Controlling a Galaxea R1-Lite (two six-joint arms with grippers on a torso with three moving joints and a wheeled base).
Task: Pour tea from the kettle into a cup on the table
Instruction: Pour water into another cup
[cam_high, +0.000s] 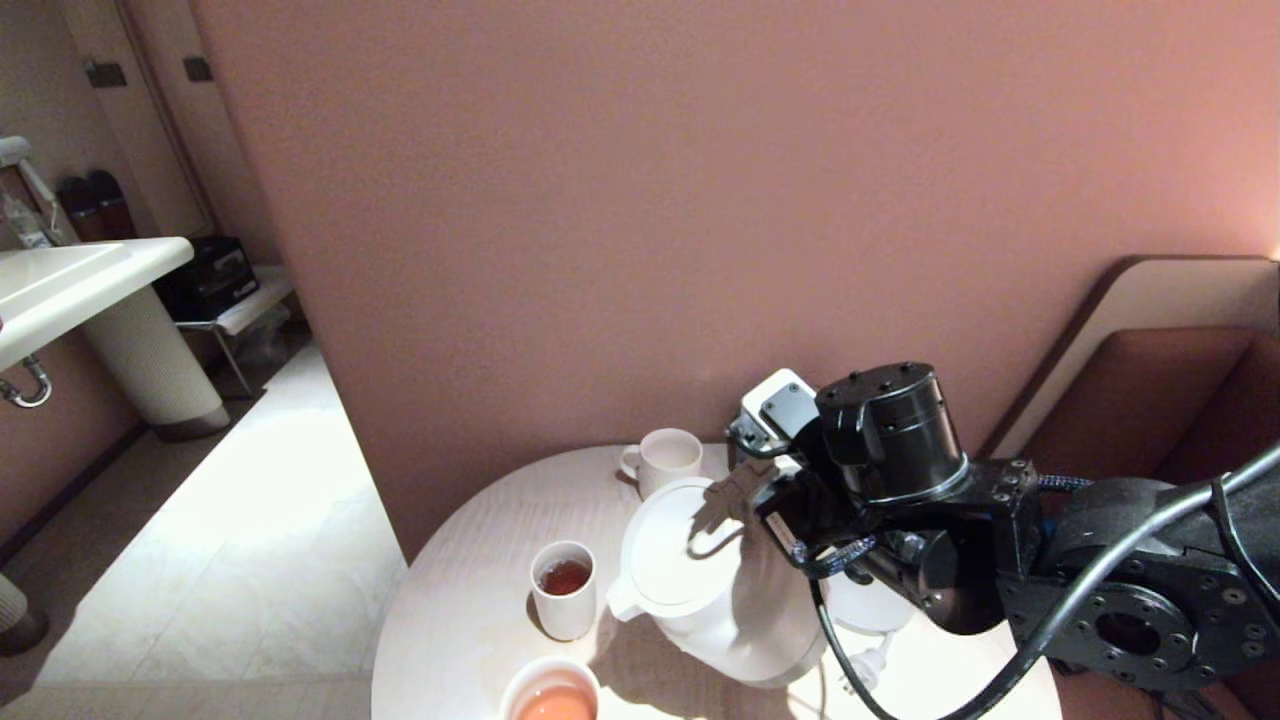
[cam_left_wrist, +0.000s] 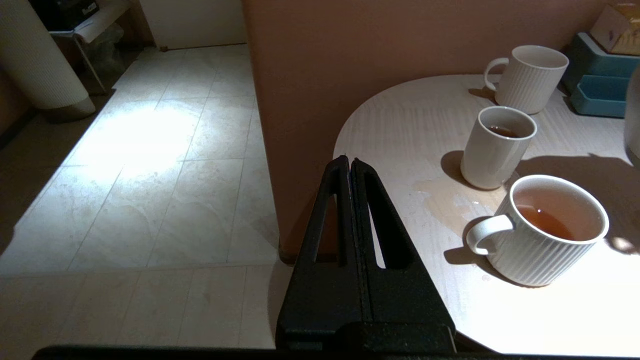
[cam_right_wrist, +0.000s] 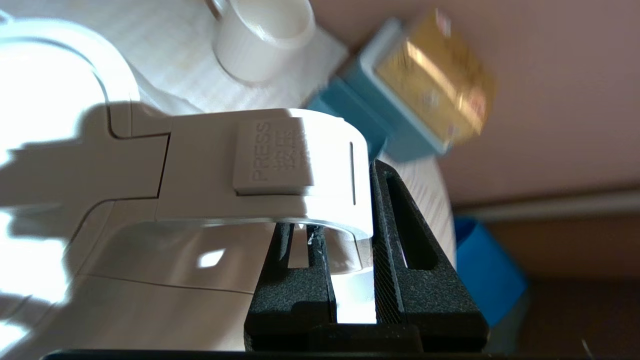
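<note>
Head view is showing my right gripper (cam_high: 722, 503) clenching the electric kettle's (cam_high: 700, 580) loop handle (cam_right_wrist: 280, 170), tilting the spout toward 7 o'clock. The tumbler (cam_high: 563, 588), holding dark tea (cam_high: 564, 577), is standing on the round table (cam_high: 470, 620) just beside that spout. I am judging spillage the main risk: the spout is sitting beside the rim, not over it, and a puddle (cam_left_wrist: 445, 200) is already lying near the ribbed mug (cam_left_wrist: 545, 227). My left gripper (cam_left_wrist: 350, 162) is idling, pinched together.

**Warm, dim room with hard patches of light**

Glare whitens the kettle (cam_right_wrist: 45, 100) ahead of the right claw (cam_right_wrist: 350, 240), which casts a sharp shadow there. Beyond, the yellow box (cam_right_wrist: 435, 85) is smeared, probably motion blur. Beside the left claw (cam_left_wrist: 350, 170), the floor (cam_left_wrist: 145, 135) glows.
</note>
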